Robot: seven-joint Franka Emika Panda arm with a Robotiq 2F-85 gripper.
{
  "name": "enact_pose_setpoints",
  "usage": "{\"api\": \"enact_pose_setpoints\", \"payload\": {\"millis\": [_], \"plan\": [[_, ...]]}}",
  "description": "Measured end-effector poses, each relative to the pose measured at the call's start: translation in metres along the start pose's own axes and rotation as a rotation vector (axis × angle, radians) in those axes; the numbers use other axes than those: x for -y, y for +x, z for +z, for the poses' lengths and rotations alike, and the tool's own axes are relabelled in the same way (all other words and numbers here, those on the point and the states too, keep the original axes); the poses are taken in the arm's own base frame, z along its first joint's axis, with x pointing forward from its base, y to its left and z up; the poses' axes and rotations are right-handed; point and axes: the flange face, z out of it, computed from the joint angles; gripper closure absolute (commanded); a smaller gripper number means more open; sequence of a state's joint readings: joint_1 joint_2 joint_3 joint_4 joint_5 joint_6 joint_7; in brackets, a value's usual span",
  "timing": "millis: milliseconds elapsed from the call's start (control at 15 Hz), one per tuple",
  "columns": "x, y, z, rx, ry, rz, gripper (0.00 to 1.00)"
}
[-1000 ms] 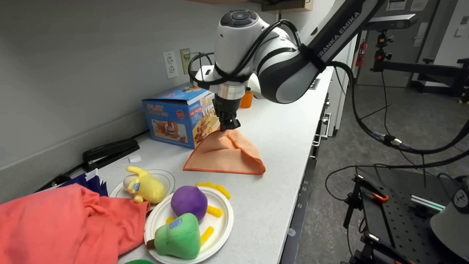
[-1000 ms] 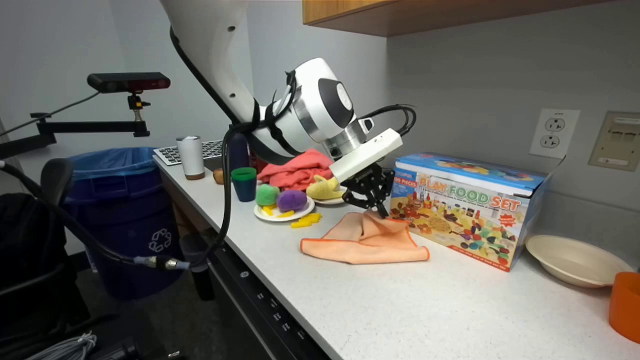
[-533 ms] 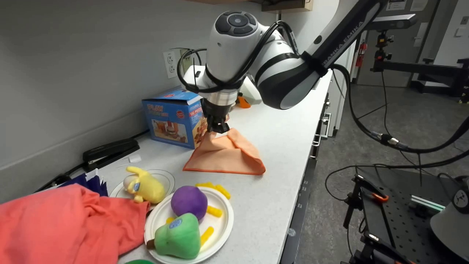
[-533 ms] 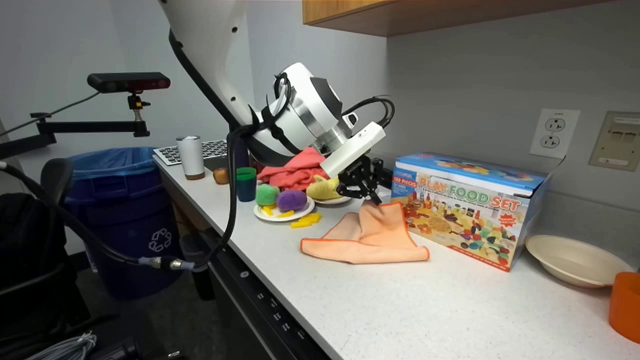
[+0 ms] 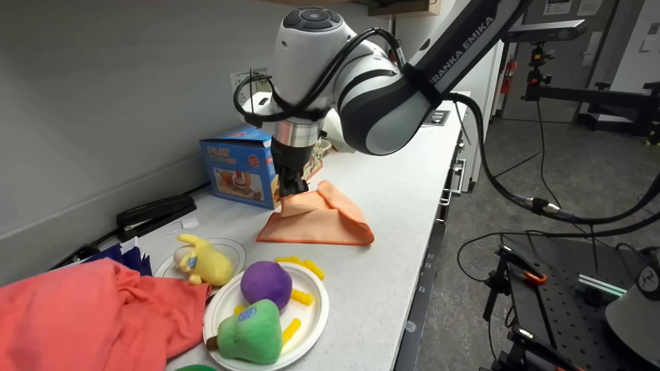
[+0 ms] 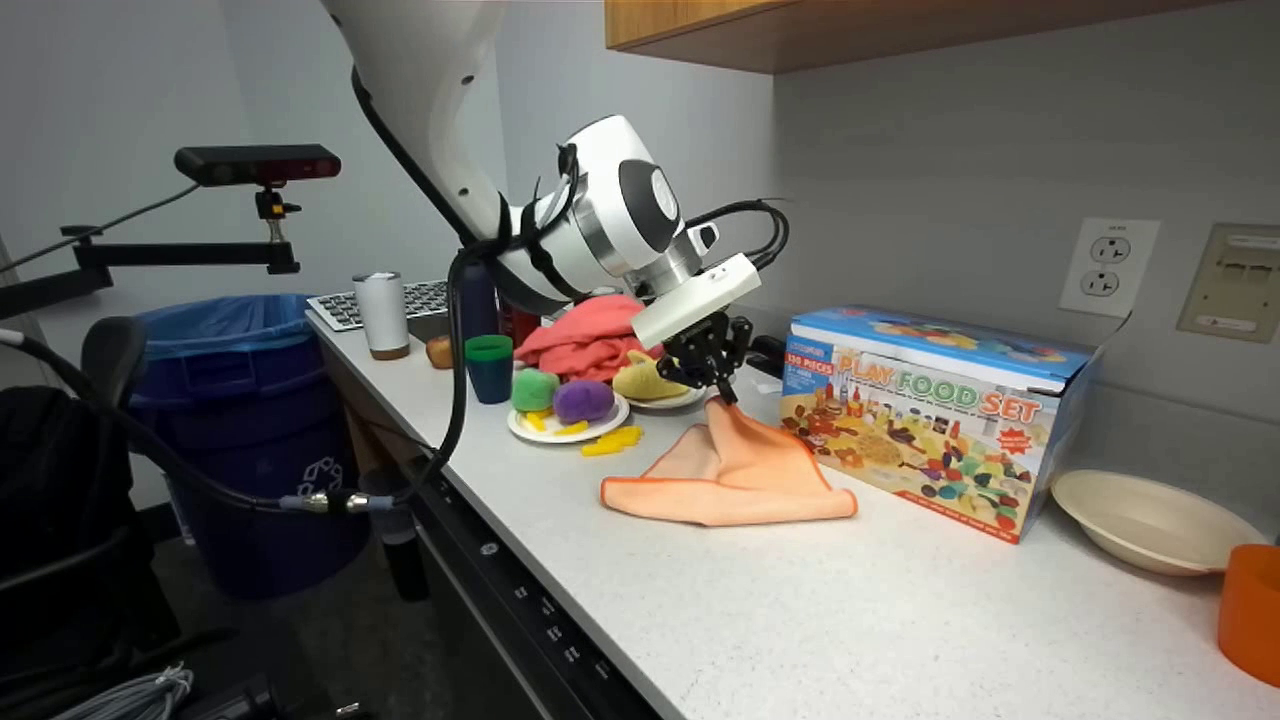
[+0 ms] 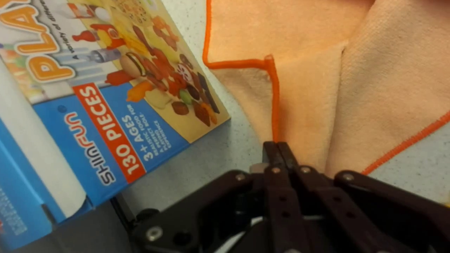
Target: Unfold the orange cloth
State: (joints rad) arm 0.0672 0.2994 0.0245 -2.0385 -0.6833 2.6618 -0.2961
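The orange cloth (image 5: pixel 320 226) is pale peach with a darker orange hem. It lies partly folded on the white counter beside the blue box in both exterior views (image 6: pixel 745 485). Its front edge lies on the counter, and one part is raised toward my gripper. In the wrist view the cloth (image 7: pixel 309 91) has a hem running up to the fingertips and a fold along its middle. My gripper (image 7: pixel 277 143) is shut on the cloth's hemmed edge. In the exterior views the gripper (image 5: pixel 293 190) (image 6: pixel 725 396) holds this edge a little above the counter. The pinched bit is hidden between the fingers.
The blue box (image 6: pixel 920 430) stands close by against the wall. A white plate (image 5: pixel 322 314) holds purple and green plush toys and yellow sticks. A yellow plush (image 5: pixel 209 263), a red-coral fabric pile (image 5: pixel 93 314) and a black stapler (image 5: pixel 154 211) lie nearby. A beige bowl (image 6: pixel 1150 520) sits past the box.
My gripper, shut on the cloth edge, has moved left in both exterior views. The held part is drawn along with it and stretched out; the cloth's front edge has stayed almost in place.
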Motion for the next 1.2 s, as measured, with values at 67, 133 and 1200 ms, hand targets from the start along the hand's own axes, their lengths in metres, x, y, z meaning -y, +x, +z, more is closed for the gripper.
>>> {"api": "enact_pose_setpoints", "payload": {"millis": [67, 133, 1200], "plan": [[-0.002, 0.002, 0.001, -0.005, 0.008, 0.008, 1.00], [-0.005, 0.004, 0.002, -0.009, 0.010, 0.011, 1.00], [-0.050, 0.024, -0.004, -0.126, -0.065, 0.256, 0.00]]}}
